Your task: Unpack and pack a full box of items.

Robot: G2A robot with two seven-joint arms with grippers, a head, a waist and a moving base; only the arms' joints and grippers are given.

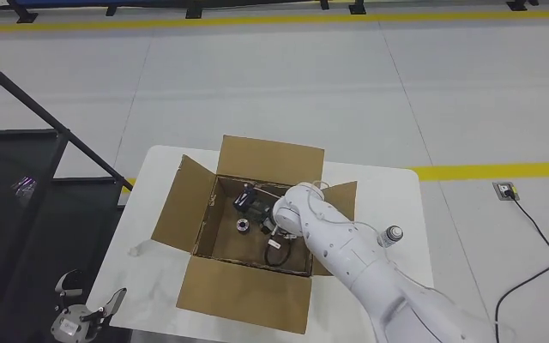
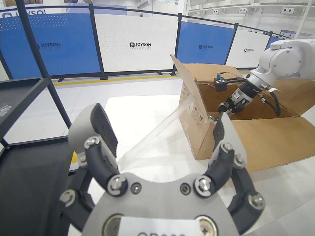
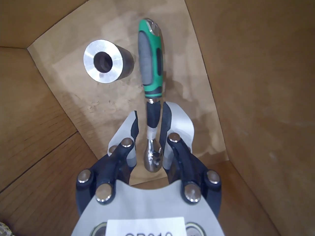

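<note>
- The left gripper (image 2: 160,114) hangs off the table's (image 1: 377,184) near left corner, beside a black rack (image 1: 34,163), its fingers spread wide with nothing between them.
- The cardboard box (image 1: 270,159) stands mid-table with all four flaps folded outward; a strip of clear tape (image 2: 157,133) trails from one flap.
- On the box floor a metal cylinder (image 3: 108,61) with a bored centre lies just beside a ratchet wrench (image 3: 150,60) with a green and grey handle.
- The right gripper (image 3: 150,110) is down inside the box, fingers either side of the wrench's dark shaft, slightly parted with a gap on one side.
- Right of the box, a small white container (image 1: 391,235) with a dark top stands on the table.
- The box's outer wall carries printed handling symbols (image 2: 196,114), too small to read.
</note>
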